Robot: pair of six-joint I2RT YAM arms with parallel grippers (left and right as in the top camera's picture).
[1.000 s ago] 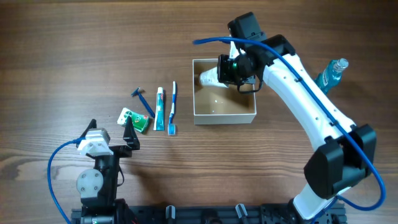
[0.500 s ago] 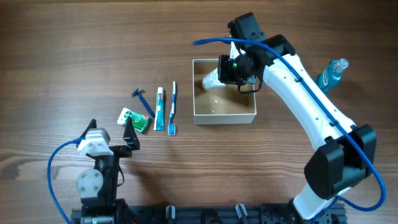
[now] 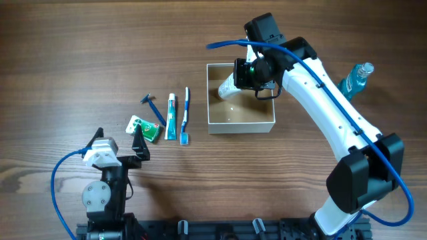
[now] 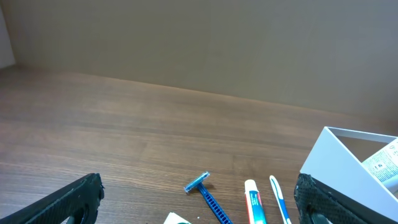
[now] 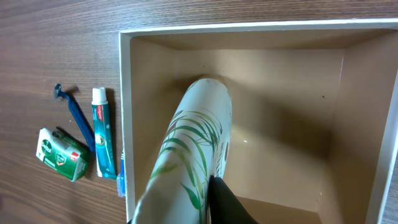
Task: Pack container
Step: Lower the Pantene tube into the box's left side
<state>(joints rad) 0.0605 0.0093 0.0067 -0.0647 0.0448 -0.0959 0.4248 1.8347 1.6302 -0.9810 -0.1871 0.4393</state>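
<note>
Light even, diffuse, from above; moderately bright. Soft shadow beside bottle (image 5: 186,155) on container (image 5: 249,26) floor, small glare speck there. Table (image 4: 155,137) shows mild sheen. Views sharp.

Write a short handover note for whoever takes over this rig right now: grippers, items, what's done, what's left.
Left gripper: jaws open, empty, beside the green packet.
Right gripper: jaws shut on the white bottle, tilted inside the box.
Done: nothing released in the box yet.
Left: release the bottle. The razor, toothpaste, toothbrush and packet lie left of the box. A blue bottle stands to its right.
</note>
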